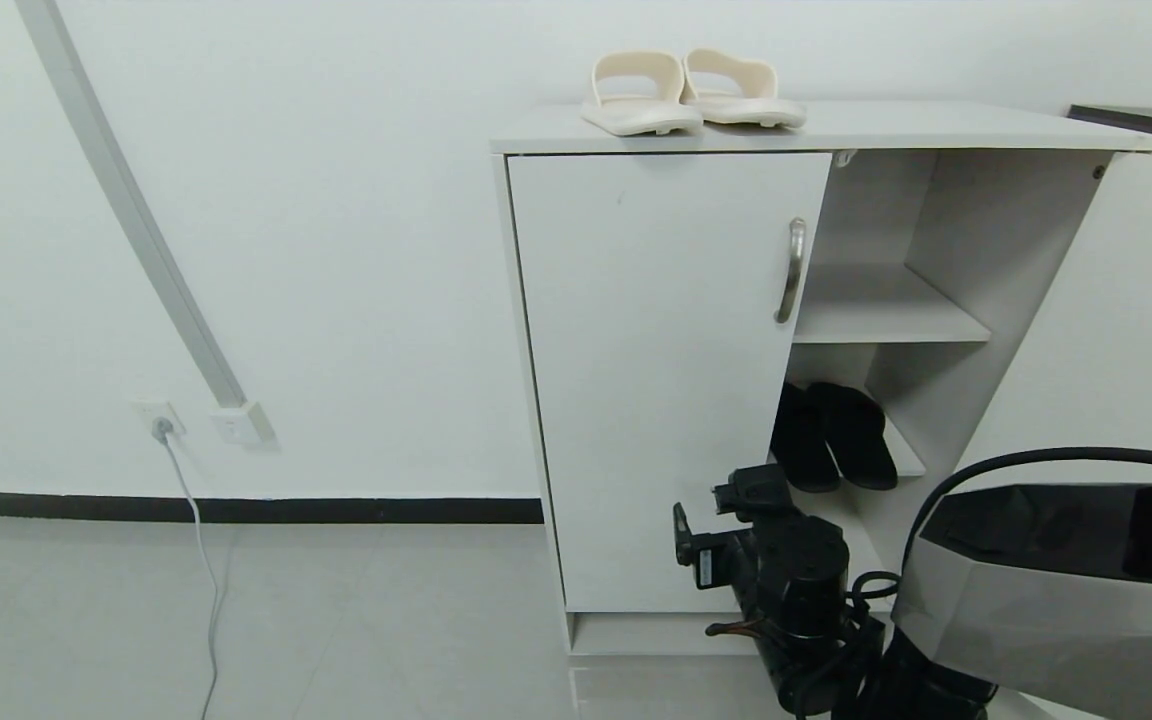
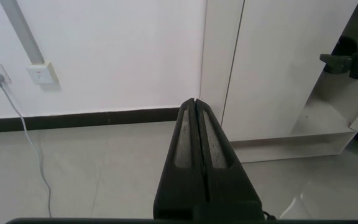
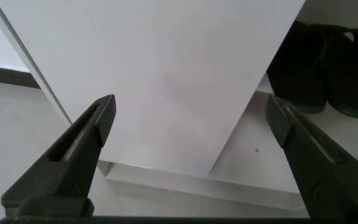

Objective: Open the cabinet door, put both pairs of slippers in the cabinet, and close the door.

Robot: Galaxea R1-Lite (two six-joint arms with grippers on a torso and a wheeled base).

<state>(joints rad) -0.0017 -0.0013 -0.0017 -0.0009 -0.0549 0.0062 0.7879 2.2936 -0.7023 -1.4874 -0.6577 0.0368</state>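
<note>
Mid-task: black slippers [image 1: 831, 435] shelved just beyond wide-spread right gripper [image 1: 716, 515]; beige slippers [image 1: 691, 92] high above it on cabinet top [image 1: 936, 125]. Left gripper [image 2: 196, 106] pinched closed, empty. Next: lift, grab beige pair.

The cabinet [image 1: 656, 400] is plain white and its handle [image 1: 792, 270] is silver. There are cream slippers [image 1: 688, 95] and black slippers [image 1: 831, 440], both plain. The wall [image 1: 336, 250] is white with a black stripe [image 1: 236, 508] at its foot; the floor [image 1: 336, 620] is pale grey.

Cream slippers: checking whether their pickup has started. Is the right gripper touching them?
Apart. The head view shows the cream slippers on the cabinet top, the open right gripper far below, near the door's lower edge.
</note>
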